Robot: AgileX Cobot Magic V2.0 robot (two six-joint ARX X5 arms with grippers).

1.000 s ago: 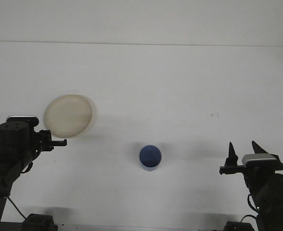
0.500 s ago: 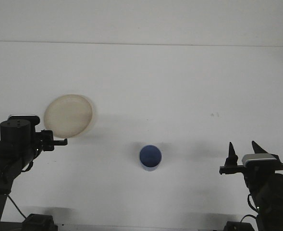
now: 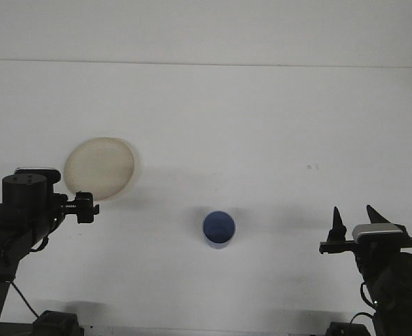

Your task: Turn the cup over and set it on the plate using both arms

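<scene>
Cup sits untouched; right tool spread, empty.

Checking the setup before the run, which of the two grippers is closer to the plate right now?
The left gripper: it sits just below the cream plate at its near edge, while the right gripper is across the table, beyond the blue cup.

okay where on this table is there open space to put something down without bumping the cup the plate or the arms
The whole far half, beyond the plate and cup, is bare. So is the stretch between the cup and the right gripper. It is tightest at near left, where the left gripper sits at the plate's edge.
</scene>
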